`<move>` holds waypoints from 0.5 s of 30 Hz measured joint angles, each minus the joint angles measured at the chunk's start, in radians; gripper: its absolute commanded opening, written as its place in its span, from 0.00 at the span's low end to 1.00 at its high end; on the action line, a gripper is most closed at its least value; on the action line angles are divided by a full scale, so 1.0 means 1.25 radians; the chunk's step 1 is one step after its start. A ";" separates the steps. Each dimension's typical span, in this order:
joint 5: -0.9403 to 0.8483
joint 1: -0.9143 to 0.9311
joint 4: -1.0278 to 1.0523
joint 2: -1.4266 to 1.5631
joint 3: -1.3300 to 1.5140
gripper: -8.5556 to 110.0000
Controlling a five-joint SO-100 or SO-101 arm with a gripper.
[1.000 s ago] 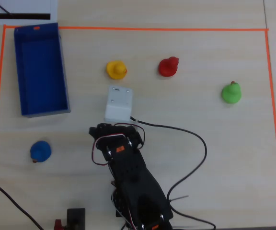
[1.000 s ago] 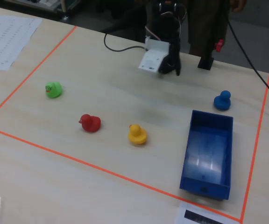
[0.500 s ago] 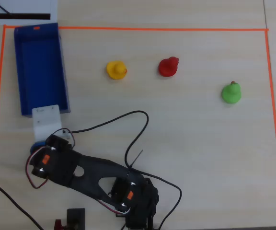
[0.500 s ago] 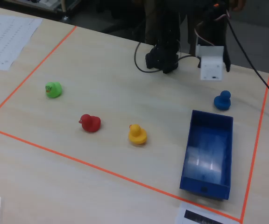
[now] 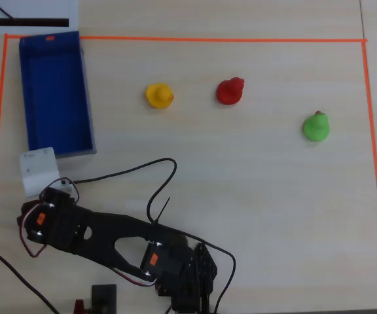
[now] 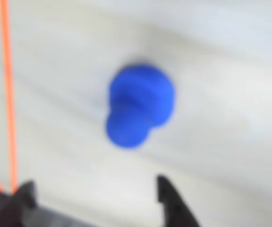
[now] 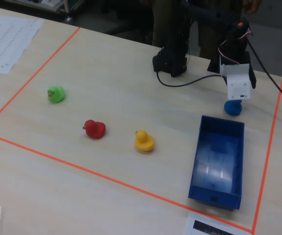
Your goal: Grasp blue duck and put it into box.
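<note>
The blue duck (image 6: 138,106) lies on the pale wooden table, blurred, just ahead of my gripper (image 6: 96,187) in the wrist view. The gripper is open and empty, and its two dark fingertips (image 6: 169,194) stand wide apart below the duck. In the fixed view the duck (image 7: 233,107) sits under the white camera block (image 7: 240,87) on my wrist, just behind the blue box (image 7: 196,156). In the overhead view the duck is hidden under the white block (image 5: 39,170), next to the near end of the box (image 5: 88,98), which is open and empty.
A yellow duck (image 5: 159,95), a red duck (image 5: 230,91) and a green duck (image 5: 317,127) stand further right in the overhead view. Orange tape (image 5: 175,38) borders the work area and passes just left of the duck (image 6: 7,94). A black cable (image 5: 162,176) loops near the arm.
</note>
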 measured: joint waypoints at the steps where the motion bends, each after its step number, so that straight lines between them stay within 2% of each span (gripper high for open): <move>1: 0.005 -0.002 -0.018 -0.006 0.012 0.33; 15: 0.038 -0.007 -0.190 -0.065 0.109 0.32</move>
